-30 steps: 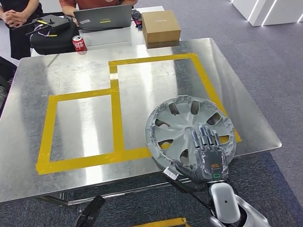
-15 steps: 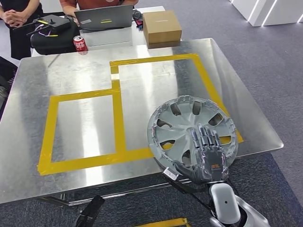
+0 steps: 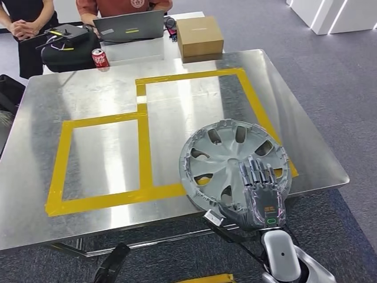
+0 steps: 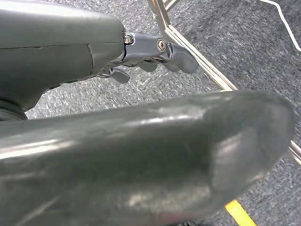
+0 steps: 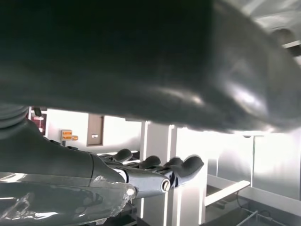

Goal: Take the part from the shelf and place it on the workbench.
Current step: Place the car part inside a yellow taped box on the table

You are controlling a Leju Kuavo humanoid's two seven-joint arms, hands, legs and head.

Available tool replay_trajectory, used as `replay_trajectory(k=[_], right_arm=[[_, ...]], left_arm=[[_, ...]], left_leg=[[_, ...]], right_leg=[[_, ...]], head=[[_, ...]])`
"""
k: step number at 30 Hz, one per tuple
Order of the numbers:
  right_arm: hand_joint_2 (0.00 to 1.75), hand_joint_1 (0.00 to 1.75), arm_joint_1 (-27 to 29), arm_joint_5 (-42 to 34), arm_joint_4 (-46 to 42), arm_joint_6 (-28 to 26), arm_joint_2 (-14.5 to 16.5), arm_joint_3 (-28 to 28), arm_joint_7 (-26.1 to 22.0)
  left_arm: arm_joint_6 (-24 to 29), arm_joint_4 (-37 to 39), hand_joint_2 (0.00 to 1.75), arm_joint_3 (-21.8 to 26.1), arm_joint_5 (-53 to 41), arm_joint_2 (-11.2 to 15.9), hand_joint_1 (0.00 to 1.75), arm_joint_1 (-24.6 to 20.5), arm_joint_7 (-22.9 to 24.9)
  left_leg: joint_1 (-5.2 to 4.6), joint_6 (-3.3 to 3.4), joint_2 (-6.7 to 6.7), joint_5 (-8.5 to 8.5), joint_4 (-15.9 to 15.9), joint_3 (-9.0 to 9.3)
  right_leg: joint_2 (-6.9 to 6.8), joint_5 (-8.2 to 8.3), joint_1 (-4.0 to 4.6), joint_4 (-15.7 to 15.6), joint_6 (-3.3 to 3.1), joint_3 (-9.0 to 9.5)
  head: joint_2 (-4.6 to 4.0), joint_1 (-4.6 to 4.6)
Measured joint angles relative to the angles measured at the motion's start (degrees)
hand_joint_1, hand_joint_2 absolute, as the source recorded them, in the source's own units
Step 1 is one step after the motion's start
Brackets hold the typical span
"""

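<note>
There are one hubcap [image 3: 231, 160], one red can [image 3: 99, 58], one cardboard box [image 3: 199, 36], one laptop [image 3: 129, 25] and two persons [image 3: 26, 23].

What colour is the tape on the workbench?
Yellow tape, clearest in the head view, on the silver workbench.

Silver-grey hubcap [image 3: 231, 162] with dark cut-out slots. The tabletop [image 3: 98, 94] is brushed shiny metal, marked with bright yellow tape [image 3: 142, 147] in rectangular outlines. The right hand [image 3: 262, 197] is dark grey, a small orange label and green ring on its back. Red soda can [image 3: 99, 58], brown cardboard box [image 3: 199, 36], grey laptop [image 3: 129, 25], dark blue-grey speckled carpet [image 3: 328, 76].
</note>
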Motion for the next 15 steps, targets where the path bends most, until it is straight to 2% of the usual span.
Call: replay_trajectory(k=[2, 3, 4, 6, 7, 8, 9, 10, 11, 12, 13, 14, 15], right_arm=[[0.0, 0.0, 0.0, 0.0, 0.0, 0.0, 0.0, 0.0, 0.0], [0.0, 0.0, 0.0, 0.0, -0.1, 0.0, 0.0, 0.0, 0.0], [0.0, 0.0, -0.1, 0.0, -0.1, 0.0, 0.0, 0.0, 0.0], [0.0, 0.0, -0.1, 0.0, -0.1, 0.0, 0.0, 0.0, 0.0], [0.0, 0.0, 0.0, 0.0, -0.1, 0.0, 0.0, 0.0, 0.0], [0.0, 0.0, 0.0, 0.0, -0.1, 0.0, 0.0, 0.1, 0.0], [0.0, 0.0, 0.0, 0.0, -0.1, 0.0, 0.0, 0.1, 0.0], [0.0, 0.0, 0.0, 0.0, -0.1, 0.0, 0.0, 0.1, 0.0], [0.0, 0.0, 0.0, 0.0, -0.1, 0.0, 0.0, 0.1, 0.0], [0.0, 0.0, 0.0, 0.0, -0.1, 0.0, 0.0, 0.1, 0.0], [0.0, 0.0, 0.0, 0.0, -0.1, 0.0, 0.0, 0.1, 0.0], [0.0, 0.0, -0.1, 0.0, -0.1, 0.0, 0.0, 0.0, 0.0], [0.0, 0.0, -0.1, 0.0, -0.1, -0.1, 0.0, 0.0, 0.0]], left_arm=[[0.0, 0.0, 0.0, 0.0, 0.0, 0.1, 0.0, 0.0, 0.0], [0.1, 0.0, 0.0, 0.0, 0.0, 0.1, 0.0, 0.0, 0.0], [0.1, 0.0, 0.0, 0.0, 0.0, 0.1, 0.0, 0.0, 0.0], [0.2, 0.0, 0.0, 0.0, 0.0, 0.1, 0.0, 0.0, 0.0], [0.2, 0.0, 0.0, 0.0, 0.0, 0.1, 0.0, 0.0, 0.0], [0.2, 0.0, 0.0, 0.0, 0.0, 0.1, 0.0, 0.0, 0.0], [0.2, 0.1, 0.0, 0.0, 0.0, 0.1, 0.0, 0.0, 0.0], [0.2, 0.1, 0.0, 0.0, 0.0, 0.1, 0.0, -0.1, 0.0], [0.3, 0.1, 0.0, 0.0, 0.0, 0.1, 0.0, -0.2, 0.0], [0.3, 0.1, 0.0, 0.0, 0.0, 0.1, 0.0, -0.3, 0.0], [0.4, 0.1, 0.0, 0.0, 0.0, 0.1, 0.0, -0.4, 0.0], [0.5, 0.1, 0.0, 0.0, 0.0, 0.1, 0.0, -0.6, 0.0], [0.5, 0.1, 0.0, 0.0, 0.1, 0.1, 0.0, -0.6, -0.1]], left_leg=[[0.18, -0.75, 0.11, -0.36, 0.3, -0.37], [0.26, -1.07, 0.21, -1.58, 1.4, -0.83], [0.34, -1.34, 0.32, -3.57, 3.5, -1.63], [0.42, -1.74, 0.41, -8.36, 10.2, -3.8], [0.45, -1.84, 0.41, -9.88, 13.0, -4.52], [0.46, -1.89, 0.41, -10.31, 14.4, -4.5], [0.46, -1.89, 0.42, -9.7, 14.0, -3.55], [0.47, -1.84, 0.44, -8.44, 11.7, -1.68], [0.49, -1.77, 0.48, -7.22, 8.3, 0.92], [0.46, -1.63, 0.48, -6.55, 4.7, 3.5], [0.43, -1.4, 0.44, -6.27, 1.9, 5.34], [0.37, -1.15, 0.39, -6.32, 0.2, 6.32], [0.25, -0.8, 0.31, -6.36, -0.3, 6.39]], right_leg=[[-0.04, 0.44, -0.07, -0.1, -0.95, -0.6], [-0.1, 0.8, -0.15, -0.2, -1.46, -0.94], [-0.19, 1.2, -0.21, -0.3, -1.91, -1.36], [-0.31, 1.98, -0.15, -0.3, -2.32, -2.4], [-0.36, 2.4, -0.11, -0.2, -2.34, -3.01], [-0.39, 2.84, -0.09, -0.2, -2.28, -3.64], [-0.41, 3.3, -0.1, -0.2, -2.16, -4.25], [-0.41, 3.75, -0.12, -0.2, -1.97, -4.82], [-0.4, 4.2, -0.13, -0.2, -1.7, -5.26], [-0.4, 4.59, -0.06, -0.1, -1.4, -5.66], [-0.43, 5.03, 0.03, -0.1, -1.06, -5.91], [-0.45, 5.47, 0.12, -0.1, -0.69, -6.05], [-0.48, 5.93, 0.16, -0.2, -0.34, -6.14]], head=[[0.0, -0.04], [0.0, -0.04], [0.0, -0.07], [0.0, -0.08], [0.0, -0.08], [0.0, -0.08], [0.0, -0.09], [0.0, -0.09], [0.0, -0.1], [0.0, -0.09], [0.0, -0.02], [0.0, -0.01], [0.0, 0.04]])
